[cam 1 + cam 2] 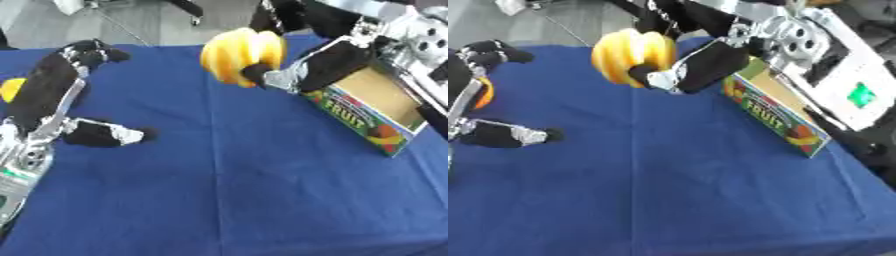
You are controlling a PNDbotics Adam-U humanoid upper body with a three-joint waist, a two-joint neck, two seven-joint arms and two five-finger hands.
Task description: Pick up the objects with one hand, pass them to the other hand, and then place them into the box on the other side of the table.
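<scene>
Over a blue-clothed worktop (262,200), we see the right hand (328,65) holding a yellow, ribbed fruit (241,52) aloft, its fingers (254,73) and thumb curled round it. The fruit sits at the tips of those fingers, clear of the cloth, on the side turned toward the middle of the worktop. Well below the right hand, on the cloth, lies the box (372,117), open at the top, with "FRUIT" printed on its near wall; its brown inside shows beyond the hand.

Well apart, across the cloth, the left hand (52,95) is released: its fingers (96,50) stretch up and away, relaxed, and its thumb (109,134) juts sideways toward the centre, grasping nothing. Just outside the left fingers, at the edge of the left eye view, we make out an orange-yellow round shape (10,89); in the right eye view another, orange one shows partly behind the hand. We cannot tell what they are.
</scene>
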